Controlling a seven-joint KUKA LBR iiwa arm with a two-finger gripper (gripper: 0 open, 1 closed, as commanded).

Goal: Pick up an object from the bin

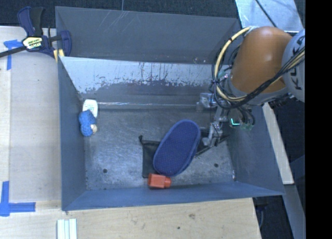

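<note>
The gripper [214, 135] is noted at the right edge of the blue oval pouch [176, 147], lower centre of frame. Whether it is open or closed cannot be told. The pouch is judged light, soft and padded, and is best pinched at its rim.

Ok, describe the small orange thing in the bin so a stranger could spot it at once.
Look in the grey bin for the big blue oval pad near its middle. At the pad's lower end, by the bin's front wall, sits a small orange block. It is the only orange, boxy thing there.
</note>
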